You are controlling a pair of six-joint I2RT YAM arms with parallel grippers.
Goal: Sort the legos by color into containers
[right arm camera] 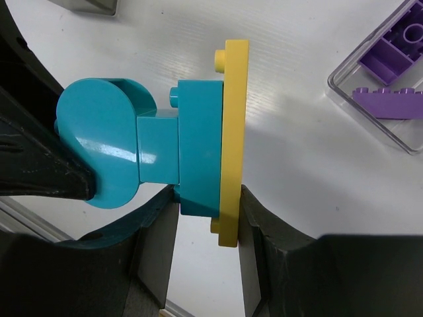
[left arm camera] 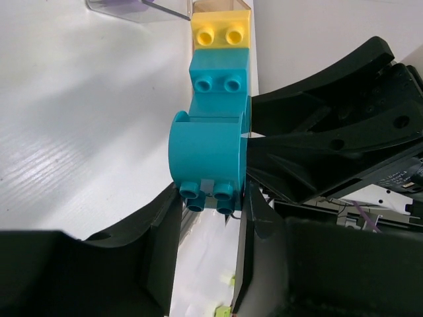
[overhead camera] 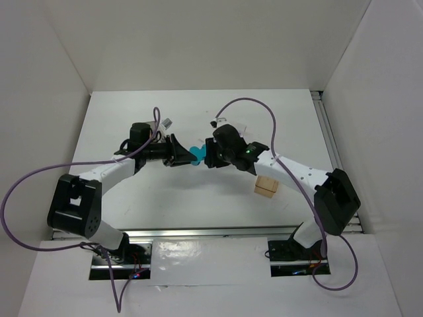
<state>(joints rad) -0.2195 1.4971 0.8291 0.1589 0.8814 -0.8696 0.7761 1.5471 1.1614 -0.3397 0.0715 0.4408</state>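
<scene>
A joined stack of legos hangs above the table between both arms (overhead camera: pixel 195 154). It is a rounded teal brick (left arm camera: pixel 208 155), a square teal brick (left arm camera: pixel 219 76) and a flat yellow plate (right arm camera: pixel 232 132). My left gripper (left arm camera: pixel 210 208) is shut on the studded end of the rounded teal brick, one finger against each side. My right gripper (right arm camera: pixel 208 205) is shut across the square teal brick (right arm camera: pixel 198 145) and the yellow plate together. A clear container (right arm camera: pixel 390 72) holding purple legos stands on the table beyond the stack.
An amber-tan container (overhead camera: pixel 267 187) stands under the right forearm. The corner of a grey container (right arm camera: pixel 89 5) shows at the top left of the right wrist view. White walls enclose the table on three sides.
</scene>
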